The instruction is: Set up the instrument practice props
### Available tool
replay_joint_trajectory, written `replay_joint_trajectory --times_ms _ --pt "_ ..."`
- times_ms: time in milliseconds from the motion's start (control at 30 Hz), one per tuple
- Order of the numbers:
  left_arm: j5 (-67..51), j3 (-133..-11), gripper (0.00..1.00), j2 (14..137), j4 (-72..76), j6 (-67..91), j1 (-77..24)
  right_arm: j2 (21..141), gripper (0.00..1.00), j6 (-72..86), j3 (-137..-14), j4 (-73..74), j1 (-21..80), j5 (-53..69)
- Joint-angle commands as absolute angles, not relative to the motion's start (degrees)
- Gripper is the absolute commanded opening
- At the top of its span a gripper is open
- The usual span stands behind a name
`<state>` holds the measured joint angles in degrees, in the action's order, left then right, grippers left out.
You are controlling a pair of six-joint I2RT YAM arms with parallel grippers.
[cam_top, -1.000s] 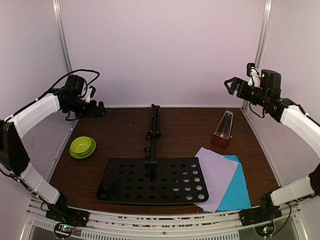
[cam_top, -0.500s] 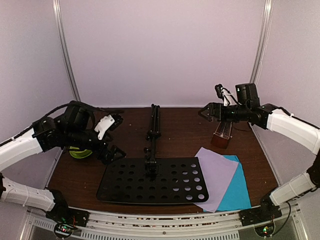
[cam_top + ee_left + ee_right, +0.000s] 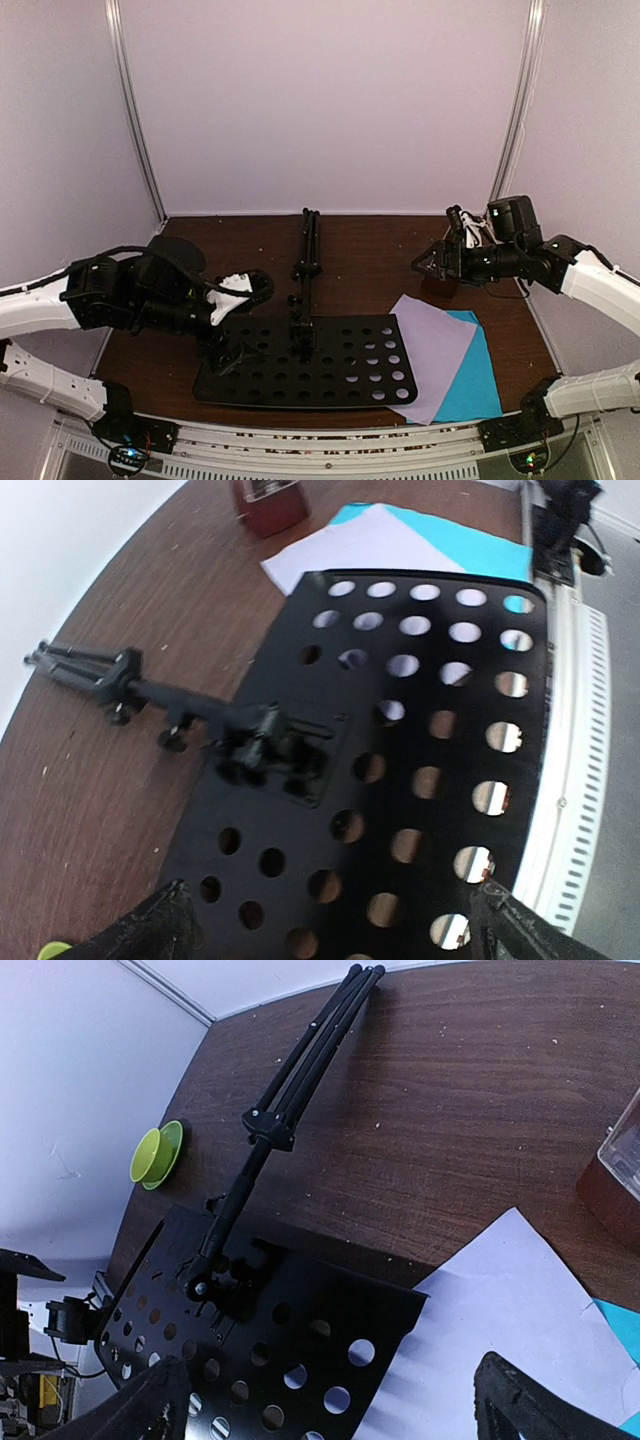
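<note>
- Nothing's set up yet by the look of it: the music stand (image 3: pixel 305 300) lies flat on the table (image 3: pixel 370 245). Its holed desk (image 3: pixel 320 365) is at lower centre of the top view, and the folded legs (image 3: pixel 310 225) point to the back wall.
- The left gripper (image 3: pixel 238 320) is spread wide well above the desk's left end, holding nothing. I'd guess it's lining up to grab the desk.
- The right gripper (image 3: pixel 428 265) is at centre right of the top view, also wide and empty, hanging right in front of the metronome (image 3: pixel 615 1175).
- Next move, I reckon: left closes on the desk edge or the neck clamp and tips it up. The legs need opening, so the right arm probably has to help.
- The lilac sheet (image 3: pixel 435 350) lies on the cyan sheet (image 3: pixel 478 375), lower right.
- The left wrist view shows paper through the desk's holes, so the sheets run under it.
- The right wrist view shows the green bowl (image 3: pixel 160 1152) at mid left; from the top the left arm hides it.
</note>
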<state>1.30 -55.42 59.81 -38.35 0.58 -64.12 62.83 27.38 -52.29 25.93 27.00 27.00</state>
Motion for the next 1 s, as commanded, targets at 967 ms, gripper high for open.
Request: replay_joint_trajectory --times_ms 967 --pt "44.22 -71.28 0.89 97.52 -45.84 10.26 -96.77 48.84 1.0 33.85 -43.72 24.57 26.9 26.38"
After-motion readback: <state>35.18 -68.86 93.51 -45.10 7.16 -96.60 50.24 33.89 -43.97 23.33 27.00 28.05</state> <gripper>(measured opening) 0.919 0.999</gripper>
